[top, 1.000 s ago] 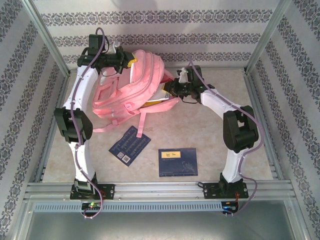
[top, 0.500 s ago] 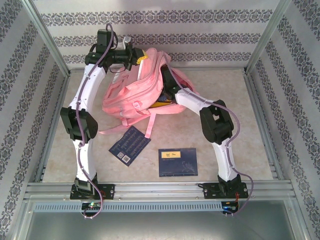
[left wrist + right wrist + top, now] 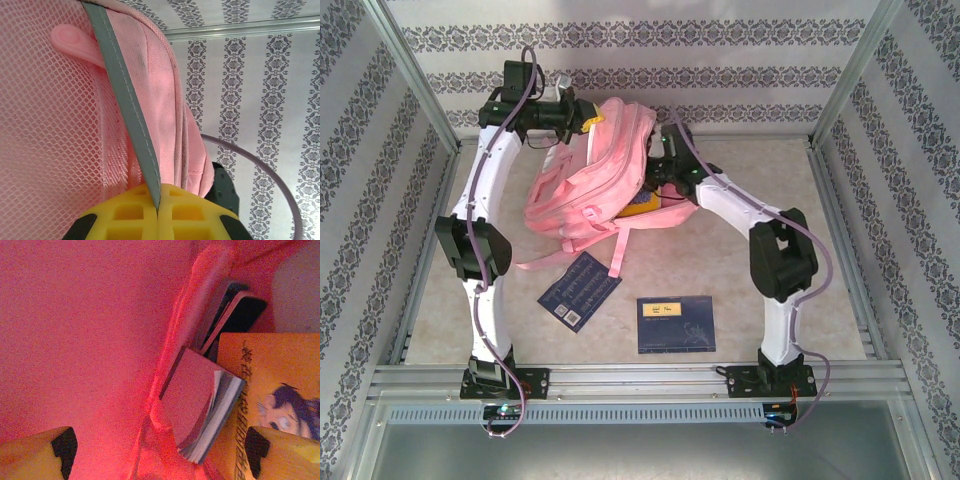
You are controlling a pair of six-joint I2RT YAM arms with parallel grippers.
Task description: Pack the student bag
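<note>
- Pink student bag [image 3: 595, 170] lies slumped on its side at the far middle of the table [image 3: 750, 290]; its mouth is turned toward the right arm, and a strap [image 3: 617, 245] trails toward the near edge.
- We see the left gripper [image 3: 157, 207] clenched on the bag's top edge; its yellow fingers [image 3: 125, 215] meet on a grey reflective strip [image 3: 127, 110] that runs beside pink mesh [image 3: 50, 150]; a pink zip puller [image 3: 75, 42] lies on that mesh.
- We find the right gripper [image 3: 157, 450] inside the bag's mouth — fingers spread wide, grasping nothing; pink-lit lining surrounds it.
- Ahead of it stands a yellow book [image 3: 270, 385] with a cartoon face on its cover; a small thick book [image 3: 200, 405] sits tilted in front of it; dark flat items [image 3: 235, 305] show behind, too dim for us to name.
- From above, a yellow corner shows at the mouth.
- Two dark blue booklets lie on the table nearer the arms' bases — a tilted booklet [image 3: 579, 290] near the strap's end; a straight booklet [image 3: 676, 323] apart to its right.
</note>
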